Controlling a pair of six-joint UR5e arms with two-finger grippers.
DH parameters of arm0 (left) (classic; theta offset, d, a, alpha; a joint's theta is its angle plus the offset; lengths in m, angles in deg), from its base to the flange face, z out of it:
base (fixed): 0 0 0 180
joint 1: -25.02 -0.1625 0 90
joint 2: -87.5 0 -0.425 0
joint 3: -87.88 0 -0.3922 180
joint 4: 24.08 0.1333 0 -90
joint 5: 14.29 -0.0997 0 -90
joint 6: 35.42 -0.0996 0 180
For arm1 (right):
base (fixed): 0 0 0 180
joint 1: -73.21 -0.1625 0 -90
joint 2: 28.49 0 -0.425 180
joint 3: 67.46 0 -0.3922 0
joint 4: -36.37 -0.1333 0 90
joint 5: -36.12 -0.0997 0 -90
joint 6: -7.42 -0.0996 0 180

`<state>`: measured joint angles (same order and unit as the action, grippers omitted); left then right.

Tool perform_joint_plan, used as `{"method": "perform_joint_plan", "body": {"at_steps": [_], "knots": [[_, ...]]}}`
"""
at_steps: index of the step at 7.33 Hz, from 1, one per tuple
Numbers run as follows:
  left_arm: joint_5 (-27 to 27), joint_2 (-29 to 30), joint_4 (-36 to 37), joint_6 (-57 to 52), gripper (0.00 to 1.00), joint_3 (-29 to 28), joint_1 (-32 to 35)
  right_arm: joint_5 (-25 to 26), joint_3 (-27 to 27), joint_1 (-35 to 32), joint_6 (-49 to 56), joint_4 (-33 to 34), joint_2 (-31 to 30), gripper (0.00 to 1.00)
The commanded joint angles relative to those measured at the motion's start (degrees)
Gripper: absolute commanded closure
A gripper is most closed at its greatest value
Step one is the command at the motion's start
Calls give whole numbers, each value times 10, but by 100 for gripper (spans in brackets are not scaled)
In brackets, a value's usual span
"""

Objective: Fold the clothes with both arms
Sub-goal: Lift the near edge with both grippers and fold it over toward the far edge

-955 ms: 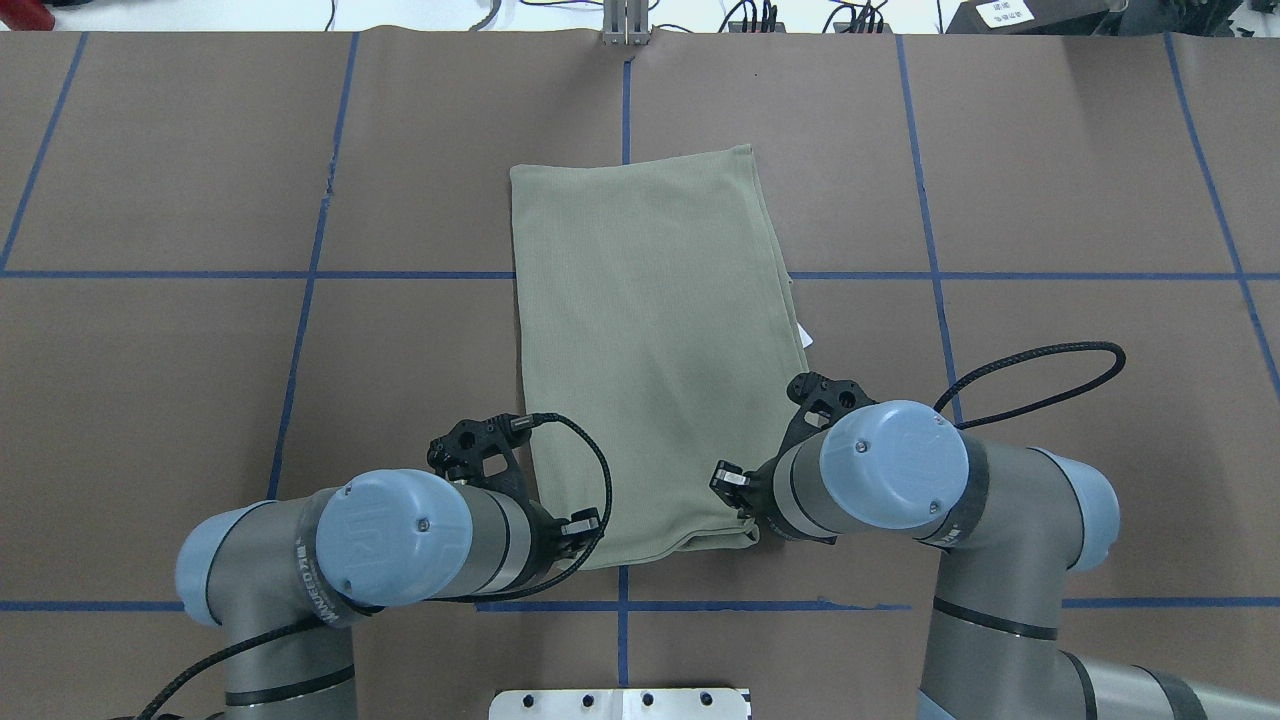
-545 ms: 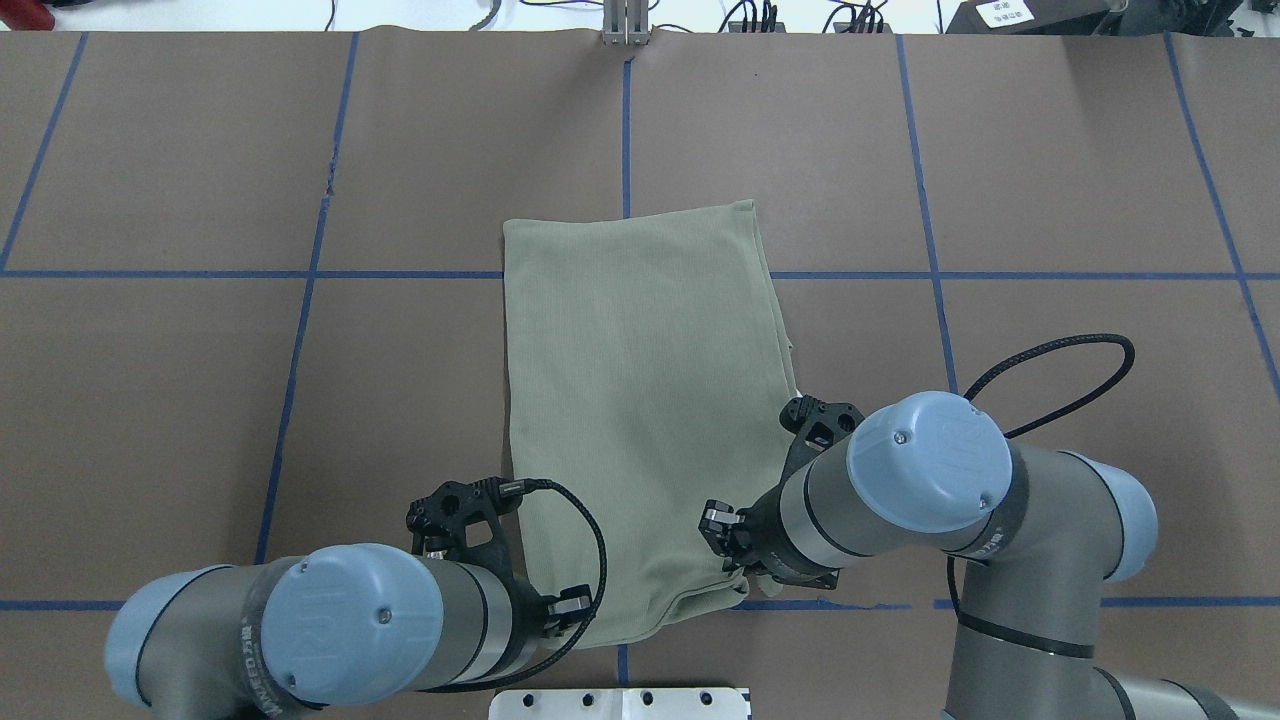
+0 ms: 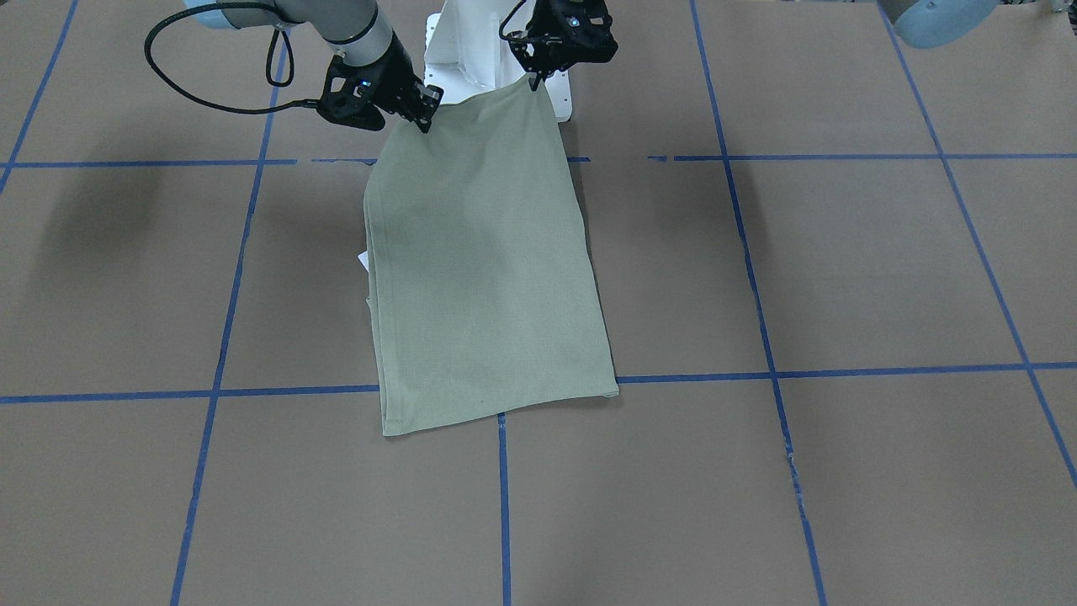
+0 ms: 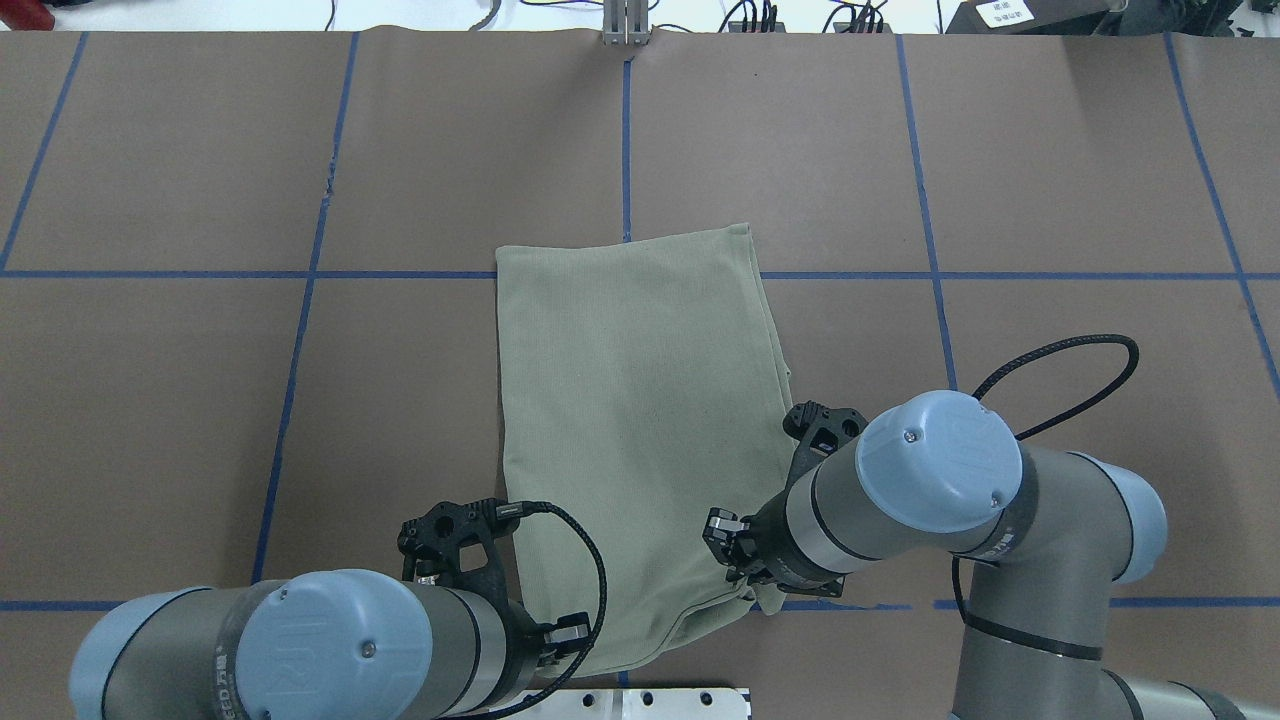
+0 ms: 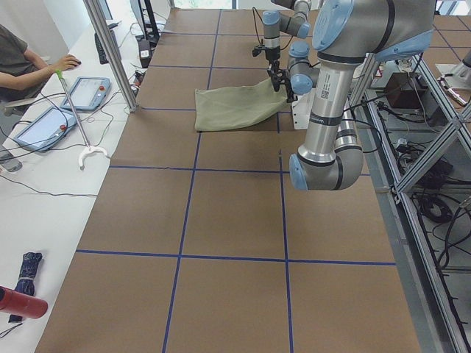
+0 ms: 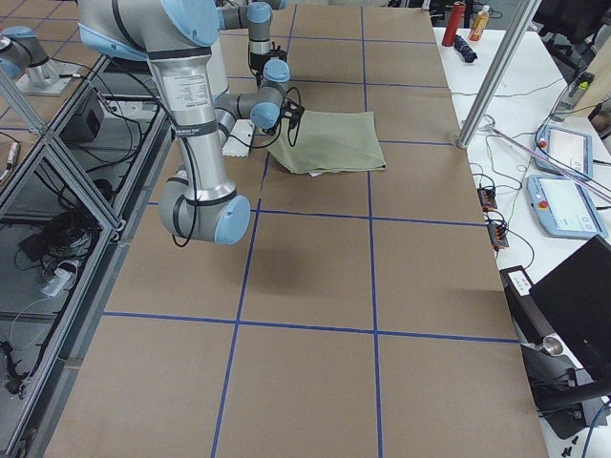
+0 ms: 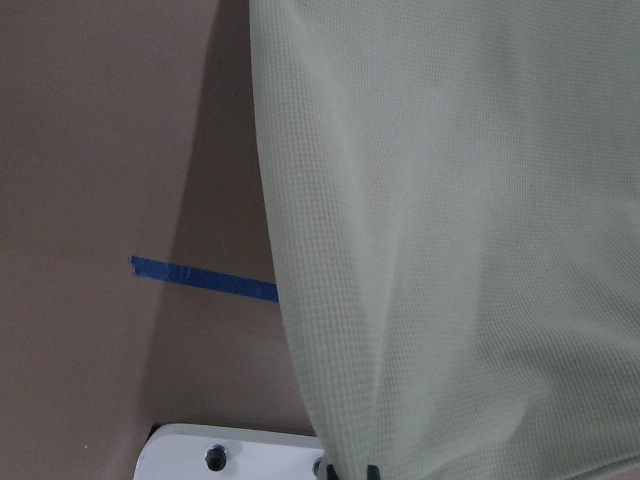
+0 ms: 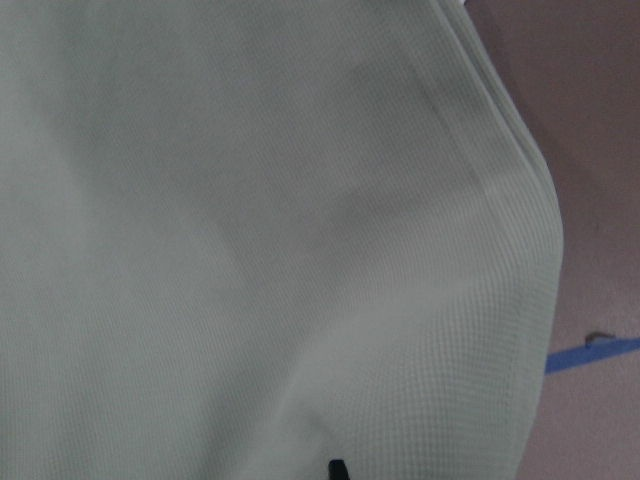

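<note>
The sage-green shirt, folded into a long rectangle, lies on the brown table with its near edge lifted. In the front-facing view my left gripper is shut on one near corner of the shirt. My right gripper is shut on the other near corner. Both corners hang well above the table by the pedestal. In the overhead view the wrists hide the fingertips. The left wrist view and the right wrist view are filled with the knit fabric. A white tag peeks out at one long side.
The white pedestal base sits right behind the held edge. Blue tape lines cross the table. An operator sits at a side bench with tablets. A metal post stands at the table's far edge.
Both arms have drawn back toward the pedestal base, dragging the shirt along the table toward the robot. Its far edge has slid nearer by about a third of a grid square.
</note>
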<state>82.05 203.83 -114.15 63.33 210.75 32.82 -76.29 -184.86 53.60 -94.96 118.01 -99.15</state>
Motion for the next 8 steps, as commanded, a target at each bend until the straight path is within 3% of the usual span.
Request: {"method": "perform_joint_plan", "body": {"at_steps": [1,3,5,6,8], "knots": [[3,4,0,-51,100,-2,60,9,23,-55,20,-3,15,100],[5,14,-6,-93,100,-25,133,9,65,-104,24,-3,71,100],[6,53,-26,-114,100,-95,190,11,127,-128,36,-33,105,100],[7,55,-70,-116,100,-138,213,13,161,-136,41,-84,107,100],[6,56,-150,-116,100,-219,234,33,200,-145,42,-111,113,100]]}}
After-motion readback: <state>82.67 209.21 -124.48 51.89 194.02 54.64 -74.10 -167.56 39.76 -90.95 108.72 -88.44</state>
